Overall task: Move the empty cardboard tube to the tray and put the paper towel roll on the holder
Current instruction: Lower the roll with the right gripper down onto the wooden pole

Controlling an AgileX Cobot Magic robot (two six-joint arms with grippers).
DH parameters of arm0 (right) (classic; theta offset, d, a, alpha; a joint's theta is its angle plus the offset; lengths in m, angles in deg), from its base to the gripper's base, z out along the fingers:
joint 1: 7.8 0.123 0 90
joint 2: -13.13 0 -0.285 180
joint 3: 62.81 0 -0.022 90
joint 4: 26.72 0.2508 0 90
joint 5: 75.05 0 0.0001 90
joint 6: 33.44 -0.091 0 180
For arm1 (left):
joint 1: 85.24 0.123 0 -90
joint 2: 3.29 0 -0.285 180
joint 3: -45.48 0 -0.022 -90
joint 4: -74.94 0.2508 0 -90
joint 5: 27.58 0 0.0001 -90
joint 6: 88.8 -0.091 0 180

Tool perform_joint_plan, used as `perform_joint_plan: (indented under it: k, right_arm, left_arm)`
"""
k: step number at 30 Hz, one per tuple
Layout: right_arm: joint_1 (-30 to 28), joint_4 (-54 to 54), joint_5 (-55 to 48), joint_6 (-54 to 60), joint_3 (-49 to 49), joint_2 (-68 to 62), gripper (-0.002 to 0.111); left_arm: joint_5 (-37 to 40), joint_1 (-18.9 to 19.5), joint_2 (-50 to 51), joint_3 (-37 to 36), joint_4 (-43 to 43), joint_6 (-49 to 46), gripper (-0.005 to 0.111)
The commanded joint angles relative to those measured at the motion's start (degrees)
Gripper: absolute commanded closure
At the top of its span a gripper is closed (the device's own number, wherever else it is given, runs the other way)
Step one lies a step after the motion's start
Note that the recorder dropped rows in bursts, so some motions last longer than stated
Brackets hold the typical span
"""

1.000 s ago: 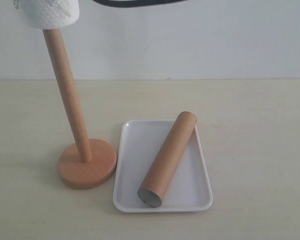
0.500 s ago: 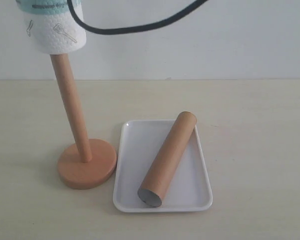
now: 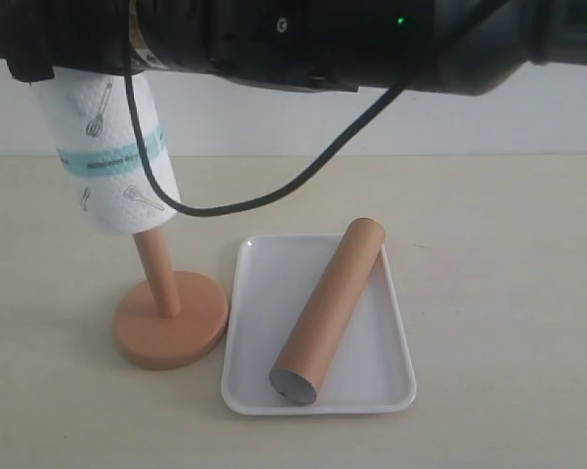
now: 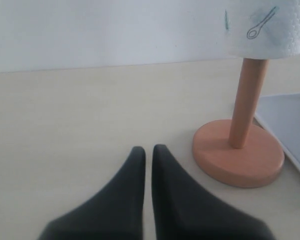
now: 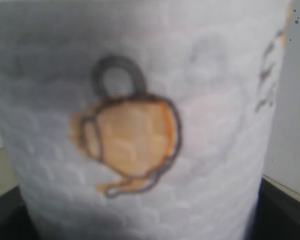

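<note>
Nearest the exterior camera, the empty cardboard tube (image 3: 330, 311) lies inside the tray (image 3: 259, 322), its grey open end at 7 o'clock and its far end resting on the rim at 1 o'clock. Neither has shifted over the last second, so that half of the task looks done. At 9 o'clock of the tray stands the holder (image 3: 171, 324), just beside the tray's rim. The change is here. Half a second ago the paper towel roll (image 3: 109, 156) sat only over the top of the pole. Now it has slid well down, leaving a short bare stretch of pole above the disc base. The roll and pole lean toward 11 o'clock. The right arm (image 3: 322, 39) has dropped into view across the top, cable (image 3: 273, 195) trailing. Its gripper is hidden there, but the right wrist view shows the roll filling the frame with dark finger edges at either side, so I judge it clamped on the roll. The left gripper (image 4: 148, 150) is idle, fingers pressed nearly together on nothing, low over the table (image 4: 65, 110) with the holder at its 2 o'clock. What remains, I think, is the last stretch down to the base, then letting go.
</note>
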Motion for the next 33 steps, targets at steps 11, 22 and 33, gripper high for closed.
perform_joint_plan:
  k: [11,22,33]
  right_arm:
    - [-2.7,4.7,9.9,4.1,8.1,-0.1,0.109]
    - [-5.2,55.6,37.9,53.0,23.1,-0.1,0.109]
    - [-5.2,55.9,41.4,57.7,27.9,-3.4,0.109]
  left_arm:
    - [0.0,0.1,-0.2,-0.2,-0.4,-0.2,0.103]
    - [0.0,0.1,-0.2,-0.2,-0.4,-0.2,0.103]
    - [0.0,0.1,-0.2,-0.2,-0.4,-0.2,0.103]
